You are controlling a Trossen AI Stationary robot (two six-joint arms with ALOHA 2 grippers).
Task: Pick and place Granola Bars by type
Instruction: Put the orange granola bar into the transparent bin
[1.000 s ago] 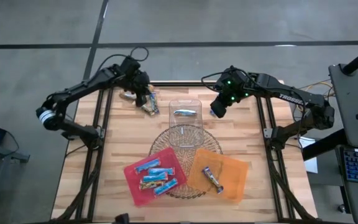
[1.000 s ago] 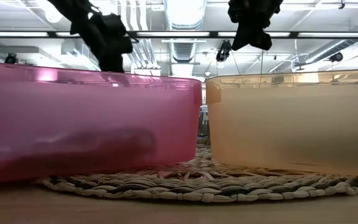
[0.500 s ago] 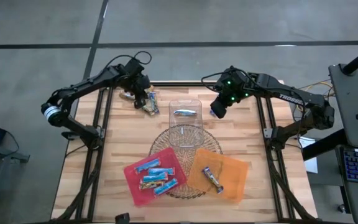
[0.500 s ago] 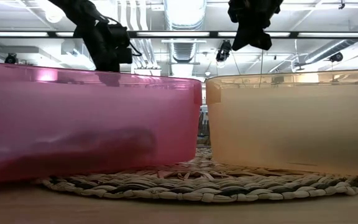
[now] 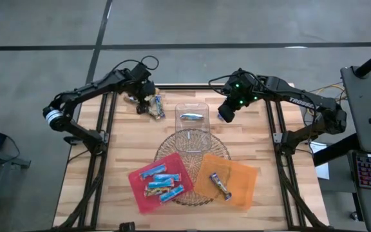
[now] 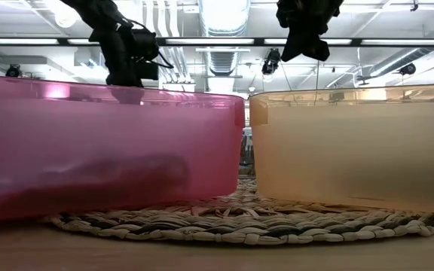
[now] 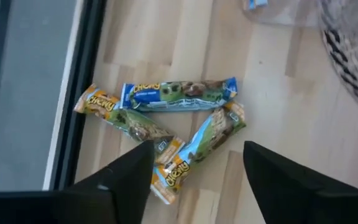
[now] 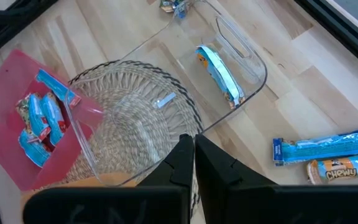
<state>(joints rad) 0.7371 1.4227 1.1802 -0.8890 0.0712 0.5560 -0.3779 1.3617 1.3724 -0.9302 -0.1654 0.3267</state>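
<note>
From above, the left gripper (image 5: 142, 96) hangs over the far left corner of the wooden table (image 5: 121, 148), above a small cluster of granola bars (image 5: 153, 107) lying on the bare wood. The right gripper (image 5: 226, 113) hovers just right of the clear plastic box (image 5: 192, 119), which holds one silvery-blue bar (image 5: 191, 116). Below the box lies a round woven mat (image 5: 192, 145). On its near edge sit a pink tray (image 5: 140, 187) with several light blue bars (image 5: 161, 183) and an orange tray (image 5: 243, 183) with one dark bar (image 5: 220, 183).

At table height, the pink tray's wall (image 6: 104, 143) and the orange tray's wall (image 6: 353, 147) fill the picture, standing just apart on the woven mat (image 6: 239, 218). Both arms hang above the tray walls; jaw states cannot be told here.

The left wrist camera shows its two dark fingers (image 7: 129, 177) spread wide, with nothing between them. Beyond lie three bars touching in a rough triangle on the wood: a blue one (image 7: 179, 93), a tan one (image 7: 120, 115) and a blue-and-tan one (image 7: 201, 143) whose end lies near the fingertip.

The right wrist camera shows its fingers (image 8: 185, 158) pressed together, empty, over the mat (image 8: 135, 118). The box (image 8: 229, 62) holds the silvery-blue bar (image 8: 219, 74); the pink tray (image 8: 11, 81) carries blue bars (image 8: 42, 115). Two more bars, one blue (image 8: 325, 146) and one tan (image 8: 344, 168), lie side by side on the wood.
</note>
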